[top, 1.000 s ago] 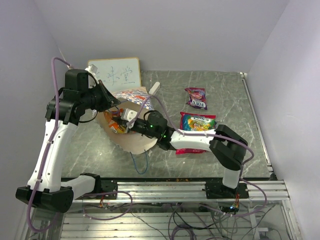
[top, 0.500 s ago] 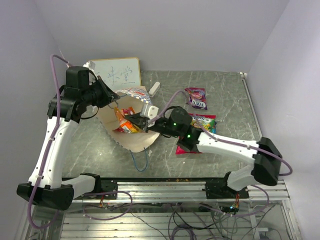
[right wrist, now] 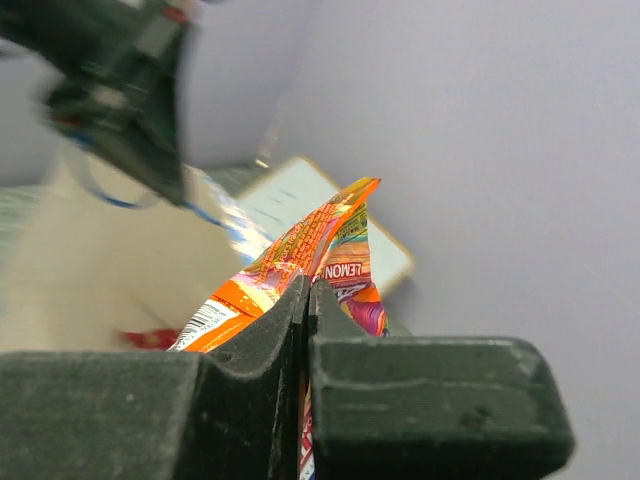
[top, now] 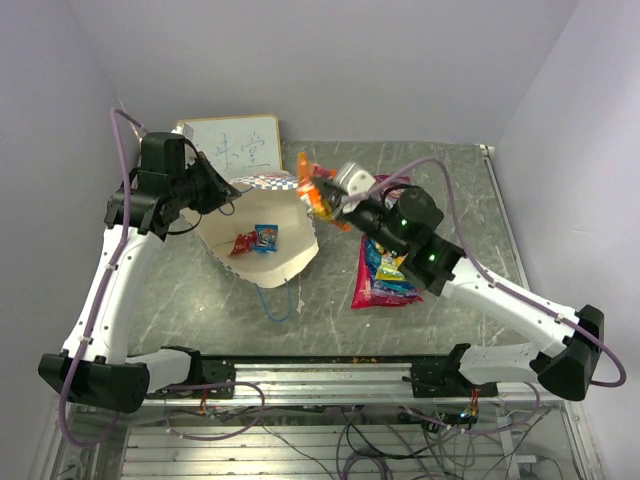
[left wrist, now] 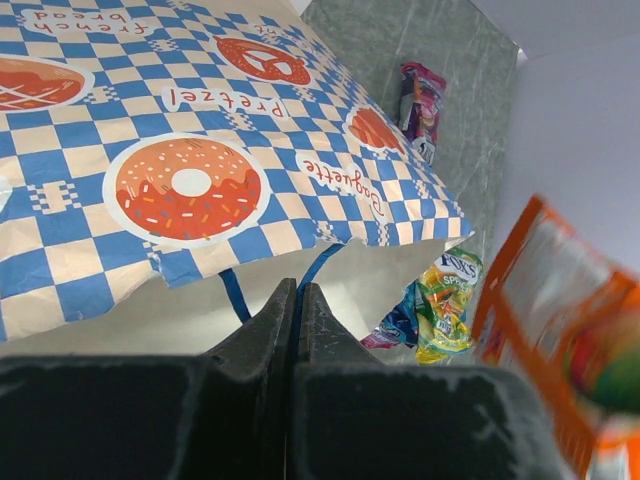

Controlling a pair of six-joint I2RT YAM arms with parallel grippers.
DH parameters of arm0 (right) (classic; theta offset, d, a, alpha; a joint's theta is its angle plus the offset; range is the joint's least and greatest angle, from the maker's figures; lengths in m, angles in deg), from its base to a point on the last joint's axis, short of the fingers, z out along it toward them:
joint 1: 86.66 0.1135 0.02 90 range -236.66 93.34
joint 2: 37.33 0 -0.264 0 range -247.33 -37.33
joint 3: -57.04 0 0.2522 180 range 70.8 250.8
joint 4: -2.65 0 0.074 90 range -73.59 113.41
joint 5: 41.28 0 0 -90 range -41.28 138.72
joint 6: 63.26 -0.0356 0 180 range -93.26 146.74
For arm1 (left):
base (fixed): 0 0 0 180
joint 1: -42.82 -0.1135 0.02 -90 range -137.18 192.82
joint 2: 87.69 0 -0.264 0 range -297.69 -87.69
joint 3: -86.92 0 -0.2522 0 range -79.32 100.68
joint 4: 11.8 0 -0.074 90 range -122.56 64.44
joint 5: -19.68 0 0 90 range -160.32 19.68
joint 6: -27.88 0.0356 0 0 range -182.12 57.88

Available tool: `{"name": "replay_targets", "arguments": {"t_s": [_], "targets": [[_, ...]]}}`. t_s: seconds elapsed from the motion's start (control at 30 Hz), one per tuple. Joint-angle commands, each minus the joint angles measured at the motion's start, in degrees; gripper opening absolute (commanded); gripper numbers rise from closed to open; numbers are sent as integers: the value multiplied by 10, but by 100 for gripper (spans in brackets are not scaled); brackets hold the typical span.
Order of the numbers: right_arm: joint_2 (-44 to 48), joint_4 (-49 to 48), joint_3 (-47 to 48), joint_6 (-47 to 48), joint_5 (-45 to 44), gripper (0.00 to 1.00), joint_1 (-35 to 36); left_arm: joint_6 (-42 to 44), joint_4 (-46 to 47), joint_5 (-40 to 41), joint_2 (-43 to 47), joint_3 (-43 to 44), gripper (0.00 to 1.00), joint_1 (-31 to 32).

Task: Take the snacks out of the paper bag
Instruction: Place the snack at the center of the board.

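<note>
The paper bag (top: 285, 262) lies on its side with its mouth open; two small packets (top: 254, 241) lie inside. My left gripper (top: 230, 200) is shut on its blue cord handle (left wrist: 236, 294) and holds the upper checked side (left wrist: 200, 150) up. My right gripper (top: 327, 203) is shut on an orange snack packet (top: 314, 186), held in the air just right of the bag's mouth; the packet also shows in the right wrist view (right wrist: 322, 248) and, blurred, in the left wrist view (left wrist: 560, 330). A green-yellow packet (top: 387, 268) lies on a pink-red one (top: 372, 297) on the table.
The white writing board (top: 236, 146) leans at the back left behind the bag. A small pink packet (left wrist: 421, 98) lies further back on the table, mostly hidden by my right arm in the top view. The bag's second blue cord (top: 280, 306) trails toward the near edge.
My right gripper has come out of the bag with the orange packet and risen up and to the right. The left gripper has kept hold of the bag's handle, and the bag's mouth has opened wider.
</note>
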Motion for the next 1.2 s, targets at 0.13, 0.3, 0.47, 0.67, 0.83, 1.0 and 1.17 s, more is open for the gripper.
{"name": "replay_targets", "arguments": {"t_s": [0.13,0.3,0.47,0.67,0.83,1.0,1.17], "targets": [[-47,-9,24,61,-78,0,-156,24,20,-1,8,-4,7,-3],[-119,-35,19,99,-66,0,-245,33,-4,-15,2,21,7,-3],[-196,-73,24,154,-45,0,-310,22,12,-23,30,-15,7,-3],[-273,-71,44,199,-54,0,-347,33,-7,-30,18,10,7,-3],[-325,-80,43,225,-50,0,-356,30,-2,-36,23,5,7,-3],[-383,-98,42,225,-30,0,-358,33,14,-70,28,0,7,-3],[-422,-105,45,210,-32,0,-361,23,41,-118,33,-19,7,-3]]}}
